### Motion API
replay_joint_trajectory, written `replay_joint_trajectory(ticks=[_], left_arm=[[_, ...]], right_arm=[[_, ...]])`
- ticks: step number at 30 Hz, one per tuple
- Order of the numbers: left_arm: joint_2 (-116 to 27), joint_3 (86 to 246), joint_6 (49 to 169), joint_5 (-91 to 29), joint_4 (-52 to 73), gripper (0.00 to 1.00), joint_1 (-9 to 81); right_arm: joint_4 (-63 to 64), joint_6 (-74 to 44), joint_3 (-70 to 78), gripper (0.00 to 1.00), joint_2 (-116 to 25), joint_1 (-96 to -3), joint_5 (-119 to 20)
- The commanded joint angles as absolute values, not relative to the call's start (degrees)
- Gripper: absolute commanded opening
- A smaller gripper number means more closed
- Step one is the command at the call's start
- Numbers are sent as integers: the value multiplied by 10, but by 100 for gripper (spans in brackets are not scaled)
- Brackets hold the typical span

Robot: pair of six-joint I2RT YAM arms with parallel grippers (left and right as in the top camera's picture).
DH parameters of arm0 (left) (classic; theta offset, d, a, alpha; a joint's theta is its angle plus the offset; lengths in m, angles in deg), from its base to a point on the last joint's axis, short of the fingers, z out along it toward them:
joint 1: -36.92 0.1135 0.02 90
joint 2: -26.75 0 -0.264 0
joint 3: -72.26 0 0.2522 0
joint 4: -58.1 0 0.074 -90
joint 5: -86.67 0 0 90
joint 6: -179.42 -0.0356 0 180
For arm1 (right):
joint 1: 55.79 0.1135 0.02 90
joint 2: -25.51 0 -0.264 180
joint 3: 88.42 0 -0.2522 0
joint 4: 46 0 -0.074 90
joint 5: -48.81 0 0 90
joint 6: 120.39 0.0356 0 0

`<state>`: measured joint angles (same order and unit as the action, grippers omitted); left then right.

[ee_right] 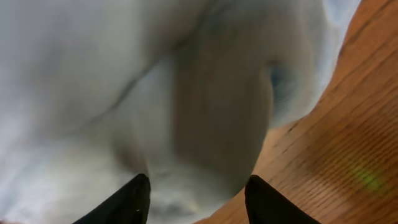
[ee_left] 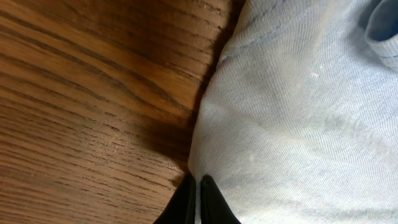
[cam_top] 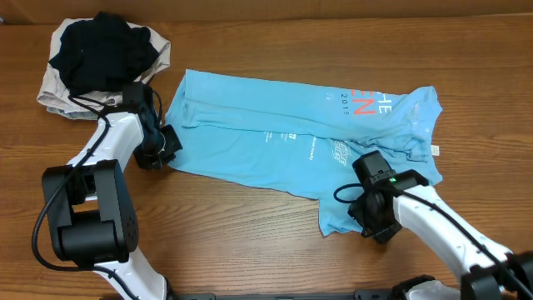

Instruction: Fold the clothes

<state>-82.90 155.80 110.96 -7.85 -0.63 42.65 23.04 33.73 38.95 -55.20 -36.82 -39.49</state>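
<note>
1. The sky-blue T-shirt (cam_top: 275, 142) lies spread across the middle of the desk (cam_top: 250, 242), partly folded lengthwise, with its printed lettering facing up towards the right end.
2. The left fingers (ee_left: 214, 205) are closed together right at the shirt's left edge and seem to pinch the hem. The right fingers (ee_right: 130, 202) stand apart with a hump of cloth between them, near the shirt's lower right corner.
3. I judge the step in hand to be taking hold for the next fold. The right side needs to close firmly on its bunch of cloth before both ends lift together, or the fabric will drag unevenly.
4. The right wrist view is blurred, so I cannot tell whether those fingers press the cloth. The overhead view hides both sets of fingertips under the wrists.
5. A black garment (cam_top: 100, 46) sits on a beige cloth (cam_top: 50, 87) at the far left, apart from the shirt
</note>
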Motion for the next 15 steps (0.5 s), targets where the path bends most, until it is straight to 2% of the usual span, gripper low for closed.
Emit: replay_joint_trajectory(ticks=[1, 5, 6, 9, 10, 15], left_arm=[[-833, 1570, 1122, -74, -8, 4, 428], [-833, 1570, 1122, -74, -18, 4, 428], [-833, 1570, 1122, -74, -20, 4, 428], [-833, 1570, 1121, -73, -24, 4, 428], [-833, 1570, 1121, -73, -24, 4, 428], [-833, 1589, 1117, -63, -62, 4, 437]], right_arm=[[229, 348, 394, 48, -566, -365, -397], [229, 348, 395, 42, -567, -365, -400], [229, 348, 396, 38, -567, -365, -400], [234, 348, 400, 19, -567, -365, -400], [238, 348, 400, 6, -567, -365, -398], [264, 348, 394, 4, -564, -368, -397]])
